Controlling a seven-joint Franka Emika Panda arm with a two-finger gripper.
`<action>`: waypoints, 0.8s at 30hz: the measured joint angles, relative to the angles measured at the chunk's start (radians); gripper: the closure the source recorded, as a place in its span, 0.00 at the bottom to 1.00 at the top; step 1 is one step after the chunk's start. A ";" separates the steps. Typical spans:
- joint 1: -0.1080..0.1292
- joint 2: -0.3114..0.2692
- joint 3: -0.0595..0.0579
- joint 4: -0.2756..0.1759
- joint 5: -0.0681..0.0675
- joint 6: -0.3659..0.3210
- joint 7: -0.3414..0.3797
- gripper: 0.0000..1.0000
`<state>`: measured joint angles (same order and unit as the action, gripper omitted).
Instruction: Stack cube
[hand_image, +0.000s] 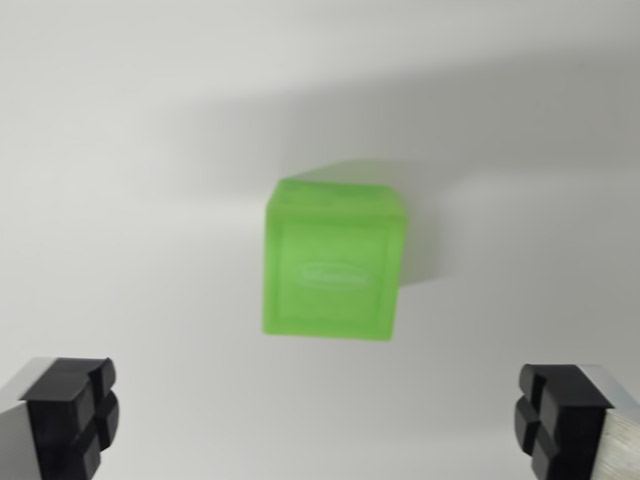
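White, matte tabletop (120, 150) fills the view, crossed by soft grey shadows. Near the centre sits a translucent green plastic cube (332, 262) — its face bears an oval embossed mark, too blurred to read. The gripper (320, 415) is spread wide, empty, black pads (72, 415) well apart.

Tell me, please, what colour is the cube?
Translucent green cube, shown in the wrist view.
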<state>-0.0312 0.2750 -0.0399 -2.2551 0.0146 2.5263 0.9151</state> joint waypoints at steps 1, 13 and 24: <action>0.000 0.004 0.000 -0.002 0.000 0.006 0.001 0.00; 0.000 0.101 0.000 -0.029 0.012 0.127 0.023 0.00; -0.004 0.208 0.005 -0.013 0.018 0.218 0.022 0.00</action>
<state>-0.0354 0.4832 -0.0350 -2.2678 0.0328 2.7438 0.9374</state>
